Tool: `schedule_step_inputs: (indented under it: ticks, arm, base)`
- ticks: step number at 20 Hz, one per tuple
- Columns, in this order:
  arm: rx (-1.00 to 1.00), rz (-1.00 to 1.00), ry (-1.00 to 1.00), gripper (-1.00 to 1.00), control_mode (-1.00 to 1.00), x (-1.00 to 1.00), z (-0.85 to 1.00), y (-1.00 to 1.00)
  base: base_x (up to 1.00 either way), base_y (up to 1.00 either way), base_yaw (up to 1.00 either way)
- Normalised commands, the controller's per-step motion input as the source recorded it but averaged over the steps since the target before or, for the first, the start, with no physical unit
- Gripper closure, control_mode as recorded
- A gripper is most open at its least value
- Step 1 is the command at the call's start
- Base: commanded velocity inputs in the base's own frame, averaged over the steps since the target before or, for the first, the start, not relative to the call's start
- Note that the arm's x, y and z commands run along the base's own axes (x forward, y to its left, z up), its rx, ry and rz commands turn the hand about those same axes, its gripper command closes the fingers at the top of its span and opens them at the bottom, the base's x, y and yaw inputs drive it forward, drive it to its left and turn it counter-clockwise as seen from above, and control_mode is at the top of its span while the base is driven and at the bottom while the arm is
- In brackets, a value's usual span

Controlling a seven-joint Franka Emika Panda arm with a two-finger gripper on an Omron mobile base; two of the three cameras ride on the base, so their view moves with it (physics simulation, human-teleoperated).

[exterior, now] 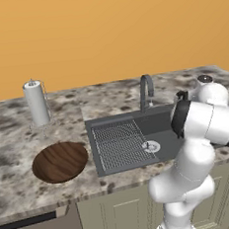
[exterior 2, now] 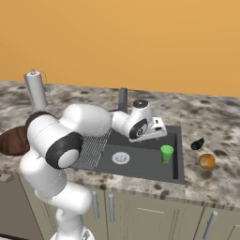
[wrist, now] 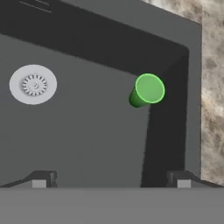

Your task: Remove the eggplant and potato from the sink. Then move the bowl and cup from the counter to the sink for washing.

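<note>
The green cup point(exterior 2: 167, 153) stands upright in the sink point(exterior 2: 140, 164), its long axis vertical and its open mouth facing up, close to the basin's right wall and well to the right of the round silver drain point(exterior 2: 121, 158). From the hand view the cup point(wrist: 146, 90) sits in the corner by two basin walls, mouth toward the camera.

The end effector point(wrist: 111, 179) hangs above the sink with its fingers point(wrist: 41, 179) spread wide apart, holding nothing and clear of the cup.

The eggplant point(exterior 2: 197, 144) lies on the desk point(exterior 2: 211, 178) just right of the sink, its long axis slanting, the thin stem tip pointing up and to the right. The potato point(exterior 2: 206, 161) rests near it, slightly closer to the desk's front edge.

The bowl point(exterior: 60, 162) sits flat on the desk left of the sink, open side up, in front of a paper towel roll point(exterior: 36, 103).
</note>
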Motion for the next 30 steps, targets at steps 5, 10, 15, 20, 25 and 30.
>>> schedule_step_inputs:
  ticks: [5, 10, 15, 20, 25, 30]
  arm:
    - [0.16, -0.14, 0.00, -1.00, -1.00, -0.29, 0.34, 0.22]
    - [0.16, -0.10, 0.03, -1.00, -1.00, -0.32, 0.27, 0.25]
    - [0.07, -0.10, 0.07, -1.00, -1.00, -0.35, 0.24, 0.27]
    - [0.02, -0.09, 0.06, -1.00, -1.00, -0.33, 0.25, 0.34]
    - [0.00, -0.10, 0.00, -1.00, -1.00, -0.28, 0.20, 0.44]
    - [0.00, -0.09, 0.00, -1.00, -1.00, -0.25, 0.10, 0.42]
  base:
    - [0.00, 0.00, 0.00]
    - [0.00, 0.00, 0.00]
    - [0.00, 0.00, 0.00]
    - [0.00, 0.00, 0.00]
    - [0.00, 0.00, 0.00]
    - [0.00, 0.00, 0.00]
